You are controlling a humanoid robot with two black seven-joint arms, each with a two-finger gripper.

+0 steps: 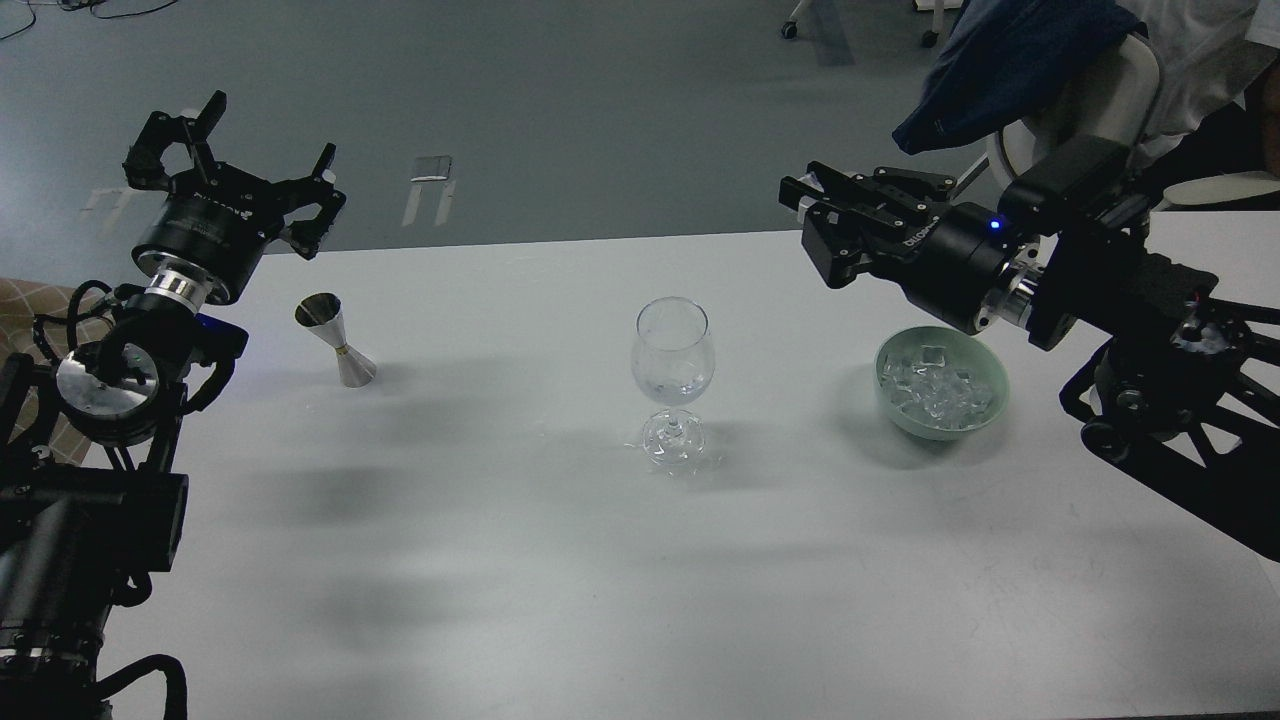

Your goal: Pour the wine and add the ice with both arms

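Observation:
A clear wine glass (672, 352) stands upright at the middle of the white table (500, 560). A mint-green bowl (993, 392) to its right holds a heap of clear ice (935, 390). My right gripper (808, 205) hangs above the table between the glass and the bowl, up and left of the bowl. Its fingers are close together with a small pale glint between the tips, apparently an ice cube. A steel jigger (337, 342) stands at the left. My left gripper (238, 152) is open and empty, raised behind and left of the jigger.
A chair (1090, 100) draped with dark blue cloth and a seated person (1210, 60) are beyond the table's far right corner. A second table top (1210, 190) adjoins at the right. Grey floor lies behind the far edge.

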